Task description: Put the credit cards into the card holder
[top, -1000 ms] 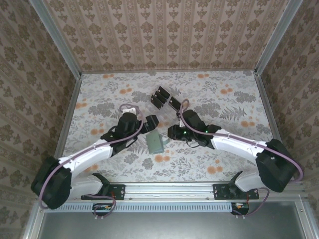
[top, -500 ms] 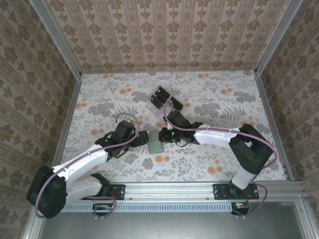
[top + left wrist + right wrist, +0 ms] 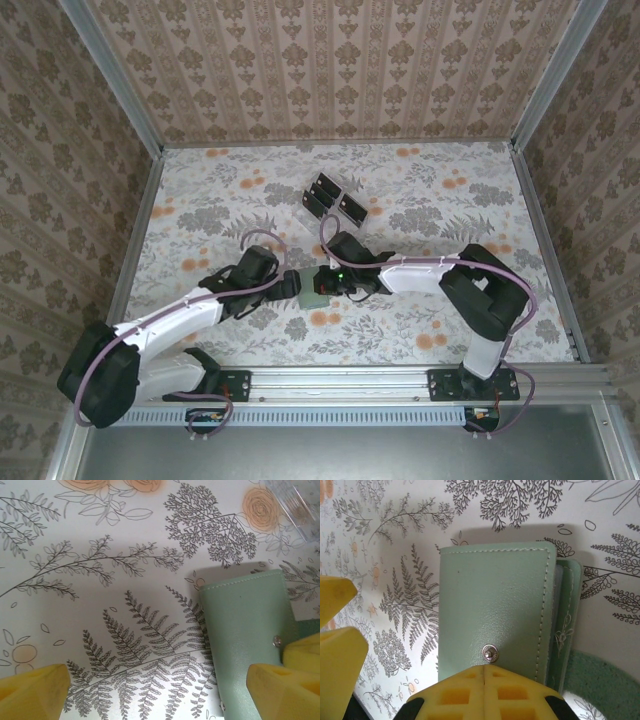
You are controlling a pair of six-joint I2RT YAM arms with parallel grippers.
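You've loaded nothing: thin black rectangular cards [image 3: 322, 188] apart from shut sage-green soft wallet [image 3: 490, 605]. Left gripper [image 3: 155, 690] spread, right gripper [image 3: 485, 672] clenched.

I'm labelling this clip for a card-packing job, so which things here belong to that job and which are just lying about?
Belong to the job:
- card holder, lying on the table
- credit cards, standing in the rack
- left gripper, open beside the holder
- right gripper, shut, at the holder's snap

Just lying about:
- clear rack, only a stand for the cards
- floral table cover
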